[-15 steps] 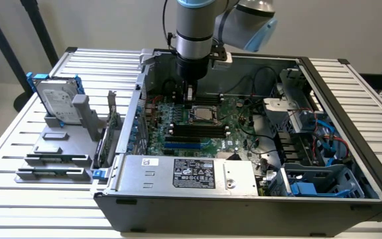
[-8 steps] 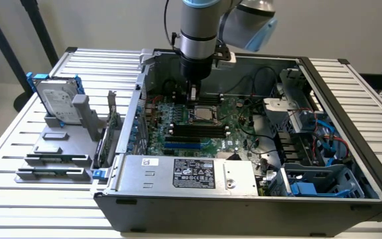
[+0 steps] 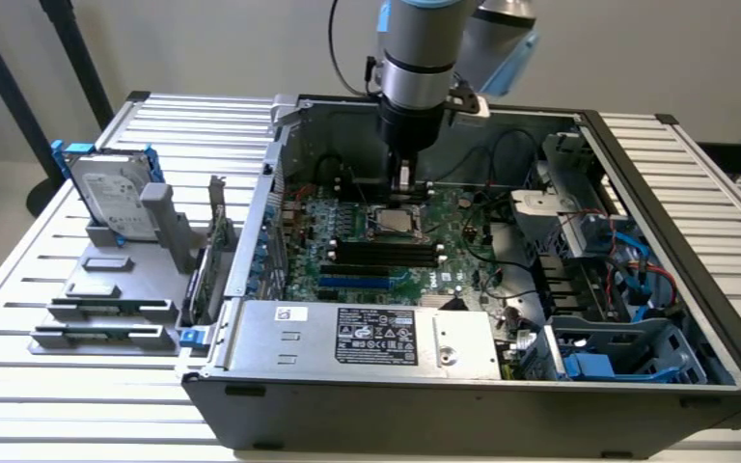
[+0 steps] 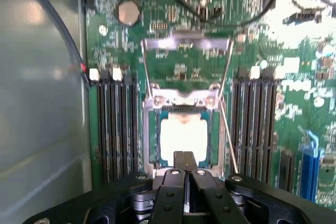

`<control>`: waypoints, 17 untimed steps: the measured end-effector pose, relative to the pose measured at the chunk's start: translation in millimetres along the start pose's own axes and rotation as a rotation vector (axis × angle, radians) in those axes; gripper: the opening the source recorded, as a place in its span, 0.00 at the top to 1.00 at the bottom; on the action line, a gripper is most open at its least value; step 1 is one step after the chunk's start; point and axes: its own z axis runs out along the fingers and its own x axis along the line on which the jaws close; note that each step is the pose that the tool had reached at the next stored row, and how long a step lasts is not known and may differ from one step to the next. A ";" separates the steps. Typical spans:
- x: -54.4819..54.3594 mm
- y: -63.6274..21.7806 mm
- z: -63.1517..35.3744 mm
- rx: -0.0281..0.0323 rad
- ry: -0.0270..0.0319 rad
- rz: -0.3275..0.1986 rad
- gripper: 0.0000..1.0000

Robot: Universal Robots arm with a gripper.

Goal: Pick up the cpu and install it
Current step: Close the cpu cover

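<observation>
Gripper (image 3: 404, 185) (image 4: 185, 155): closed tight, fingers pressed together, with nothing in them; it hangs just above the cpu.
Cpu (image 3: 397, 221) (image 4: 184, 134): lies flat in the socket, shiny top up.
Socket (image 4: 152, 140): sits in the middle of the green board (image 3: 339, 217), with its metal lid (image 4: 185, 42) flipped back.
Slots (image 4: 118, 124): long and black, in rows on both sides of the socket.
Case (image 3: 474, 405): open on top, lying on the table (image 3: 36, 386).
Hard drive (image 3: 111, 198): stands in a grey holder outside the case, at the exterior view's left, well apart from the gripper.
</observation>
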 end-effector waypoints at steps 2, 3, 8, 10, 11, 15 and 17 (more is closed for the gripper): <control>-0.6 8.6 -5.2 0.0013 0.0001 0.000 0.89; -1.0 13.2 -8.3 0.0019 0.0000 0.000 0.89; -4.6 33.3 -22.0 0.0026 0.0001 0.000 0.89; -6.1 42.2 -25.6 0.0027 0.0002 0.000 0.89; -6.6 46.7 -26.9 0.0027 0.0003 0.000 0.89; -8.3 65.0 -30.3 0.0028 0.0014 -0.001 0.89; -8.9 73.9 -31.2 0.0028 0.0023 -0.002 0.89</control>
